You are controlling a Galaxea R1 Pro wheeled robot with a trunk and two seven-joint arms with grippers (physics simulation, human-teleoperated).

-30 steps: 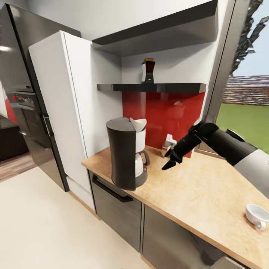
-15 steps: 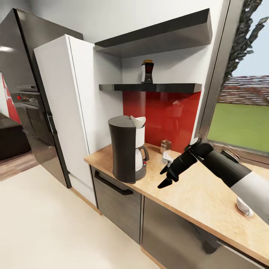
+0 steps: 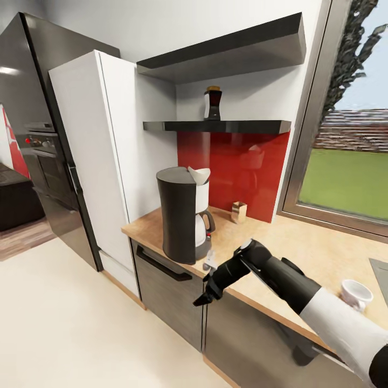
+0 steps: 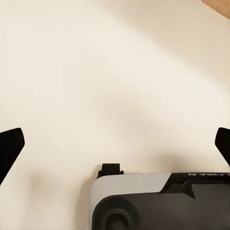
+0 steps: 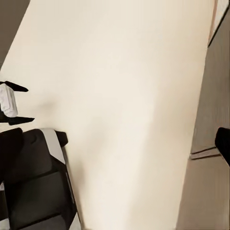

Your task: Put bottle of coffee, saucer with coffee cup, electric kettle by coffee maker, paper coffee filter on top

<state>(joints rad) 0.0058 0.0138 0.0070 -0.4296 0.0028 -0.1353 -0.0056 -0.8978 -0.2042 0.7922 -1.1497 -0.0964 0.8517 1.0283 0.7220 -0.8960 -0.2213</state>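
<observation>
One item named in the task sits up high: the bottle of coffee [image 3: 213, 103] stands upright on the kitchen shelf [image 3: 215, 126], above the coffee maker [image 3: 184, 220] and a little toward the window side of it. The paper coffee filter [image 3: 199, 175] already rests on top of the machine. The right gripper [image 3: 207, 293] hangs low, off the front edge of the kitchen countertop [image 3: 280, 261] just beside the coffee maker's base, so the jar lies well above it, a steep upward reach. That gripper is spread and empty, and the right wrist view looks down on pale floor and cabinet fronts. The left gripper [image 4: 115, 143] is likewise spread over bare floor. The coffee cup [image 3: 355, 295] stands well apart toward the window.
</observation>
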